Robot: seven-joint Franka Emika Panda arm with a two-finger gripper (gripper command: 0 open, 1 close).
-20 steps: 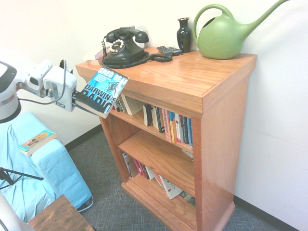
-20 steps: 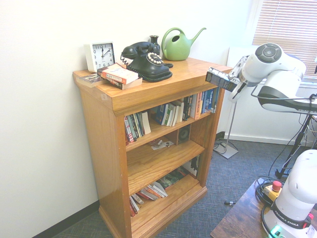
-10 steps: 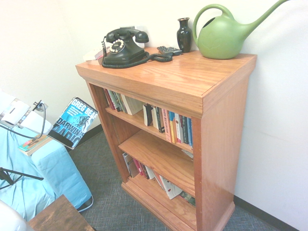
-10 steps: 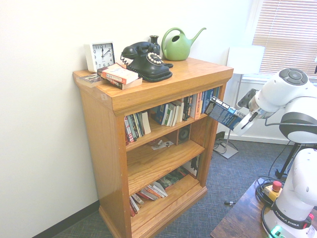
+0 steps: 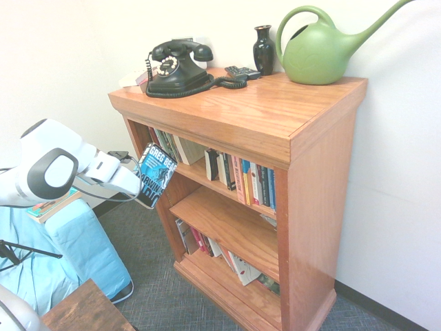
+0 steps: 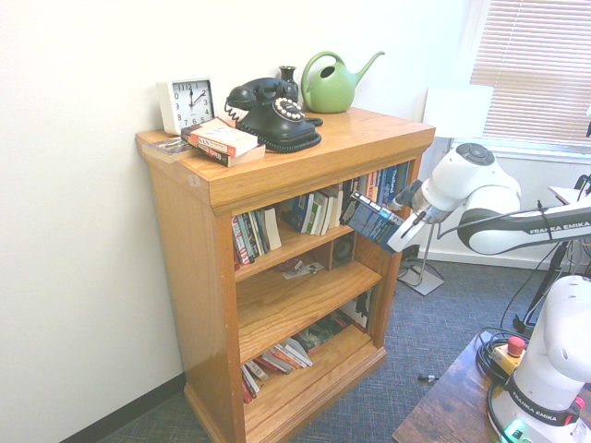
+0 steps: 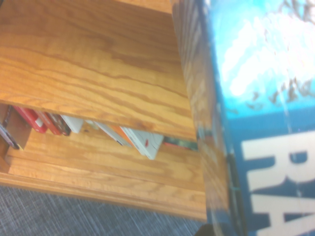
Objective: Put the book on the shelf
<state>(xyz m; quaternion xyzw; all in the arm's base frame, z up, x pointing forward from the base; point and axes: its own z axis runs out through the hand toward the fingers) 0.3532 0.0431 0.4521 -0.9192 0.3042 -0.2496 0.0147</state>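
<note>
Book point(image 5: 156, 174) with a dark blue cover and white lettering is pinched between the fingers of the gripper point(image 5: 138, 192) and is held in the air, tilted, just in front of the bookcase point(image 5: 275, 124), level with its upper tier of books. In the first exterior view the white arm is seen at 9 o'clock, and the held volume is at 3 o'clock from it, close to the near side panel; whether cover and wood touch cannot be told. Further right, on the top slab, a black dial telephone point(image 5: 176, 66) is set at 12 o'clock, a dark vase point(image 5: 263, 49) is placed beside it, and a green watering can point(image 5: 318, 52) is stood at 1 o'clock. A row of upright books point(image 5: 241, 179) is kept on the upper tier, and leaning ones point(image 5: 207, 245) are found on the lowest. An orange-tan paperback point(image 5: 49, 203) is laid on a pale blue cloth point(image 5: 76, 241) at 8 o'clock. In the second exterior view a white clock point(image 6: 188, 101) is seen at 11 o'clock on the slab, then two stacked paperbacks point(image 6: 220, 141). In the wrist view the blue cover point(image 7: 266, 108) is shown close against the wood grain.
</note>
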